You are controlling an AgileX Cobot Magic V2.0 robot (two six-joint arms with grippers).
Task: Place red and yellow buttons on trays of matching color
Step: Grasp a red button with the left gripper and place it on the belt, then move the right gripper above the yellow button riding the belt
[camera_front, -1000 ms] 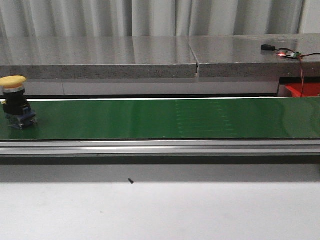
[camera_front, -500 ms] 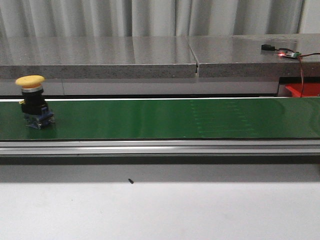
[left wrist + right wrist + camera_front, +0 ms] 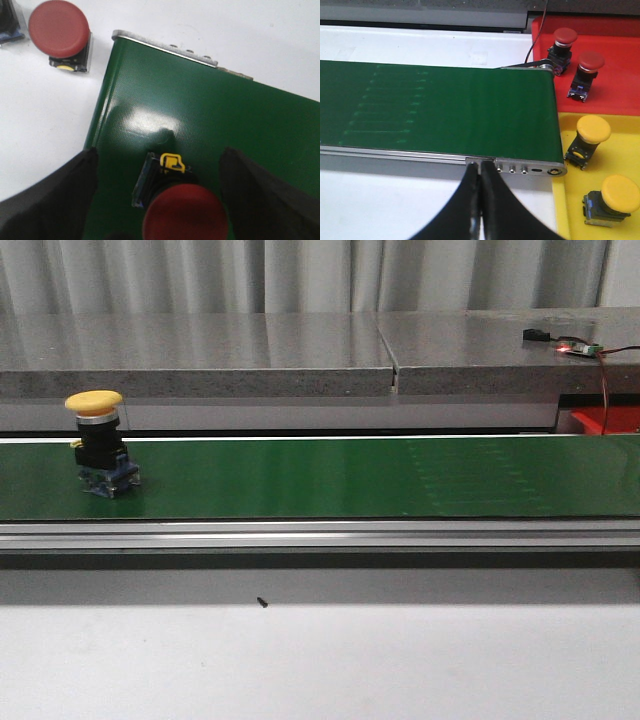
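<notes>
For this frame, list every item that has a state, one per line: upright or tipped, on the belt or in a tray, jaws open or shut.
Yellow mushroom-head button: upright, on the green conveyor belt.
Red mushroom-head button: on the belt, between the open jaws of the left gripper, not gripped.
Second red button: off the belt, on white surface.
Right gripper: shut, empty.
Red tray: two red buttons, upright.
Yellow tray: two yellow buttons.
</notes>
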